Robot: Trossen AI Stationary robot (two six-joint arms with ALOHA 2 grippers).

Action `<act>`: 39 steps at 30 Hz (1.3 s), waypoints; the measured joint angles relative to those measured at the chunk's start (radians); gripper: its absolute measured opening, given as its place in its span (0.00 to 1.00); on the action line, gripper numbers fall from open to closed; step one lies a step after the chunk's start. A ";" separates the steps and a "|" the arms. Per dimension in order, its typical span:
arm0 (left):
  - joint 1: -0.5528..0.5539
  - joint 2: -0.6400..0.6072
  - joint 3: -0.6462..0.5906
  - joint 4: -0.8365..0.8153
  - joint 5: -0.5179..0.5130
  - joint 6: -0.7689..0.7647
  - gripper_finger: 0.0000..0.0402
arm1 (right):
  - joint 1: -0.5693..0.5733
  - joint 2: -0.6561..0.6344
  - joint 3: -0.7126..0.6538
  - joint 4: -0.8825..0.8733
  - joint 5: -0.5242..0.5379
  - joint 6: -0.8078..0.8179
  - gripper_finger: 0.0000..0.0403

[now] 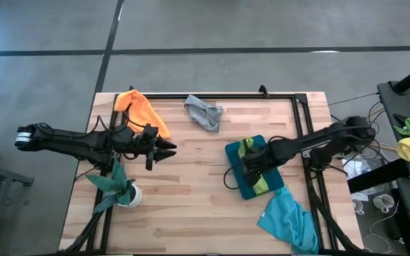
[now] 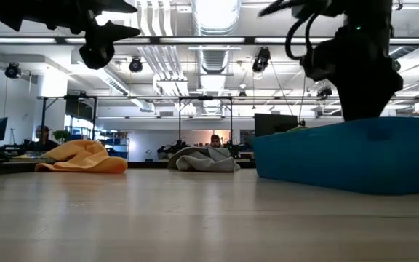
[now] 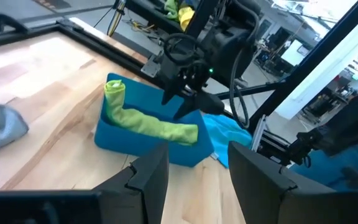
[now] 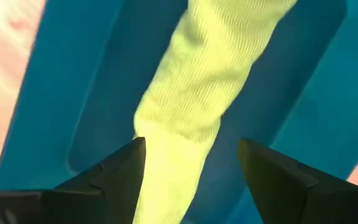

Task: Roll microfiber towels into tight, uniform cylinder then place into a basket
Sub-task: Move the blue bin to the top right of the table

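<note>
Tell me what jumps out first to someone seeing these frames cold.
The rolled lime green towel lying in the teal basket on the table's right side, with the right gripper directly above it, fingers apart on either side of the roll. Next, three loose towels: orange and grey along the far edge, turquoise at the near right corner. The left gripper hovers mid-table, empty.

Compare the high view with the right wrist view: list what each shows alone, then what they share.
Only the high view shows the orange towel, grey towel, turquoise towel off the basket's corner, the potted plant, and the left gripper over bare table. Only the right wrist view shows the right gripper's fingers open, straddling the roll. Both show the rolled lime green towel lying in the basket.
</note>
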 joint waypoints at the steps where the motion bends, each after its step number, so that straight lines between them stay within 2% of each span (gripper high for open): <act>1: 0.000 0.017 0.006 0.014 0.000 0.015 0.37 | 0.000 -0.016 -0.019 0.018 0.018 -0.007 0.62; 3: 0.000 0.068 0.007 0.039 0.000 0.043 0.37 | 0.000 -0.040 -0.058 0.071 0.052 -0.041 0.62; 5: -0.001 0.144 0.010 0.092 0.003 0.090 0.37 | 0.007 -0.059 -0.081 0.143 0.077 -0.146 0.61; 9: -0.008 0.337 0.048 0.258 0.027 0.230 0.37 | 0.040 -0.073 -0.095 0.225 0.074 -0.564 0.59; 12: -0.003 0.492 0.128 0.258 0.028 0.304 0.37 | 0.038 -0.073 -0.093 0.224 0.071 -0.835 0.58; 19: -0.002 0.793 0.345 0.259 0.042 0.476 0.37 | -0.075 -0.017 -0.088 0.279 -0.023 -1.089 0.58; 23: -0.003 0.916 0.449 0.257 0.115 0.613 0.37 | -0.088 -0.007 -0.088 0.281 -0.039 -1.131 0.58; 28: -0.013 1.017 0.524 0.243 0.188 0.775 0.41 | -0.087 -0.057 -0.089 0.244 -0.040 -1.070 0.58; 33: -0.010 1.099 0.682 0.027 0.191 0.772 0.48 | -0.087 -0.126 -0.095 0.204 -0.040 -1.061 0.58; 36: -0.018 1.145 0.771 -0.061 0.186 0.914 0.53 | -0.087 -0.152 -0.099 0.205 -0.040 -1.079 0.58; 39: -0.024 1.194 0.828 -0.091 0.193 0.958 0.55 | -0.088 -0.159 -0.100 0.198 -0.063 -1.079 0.58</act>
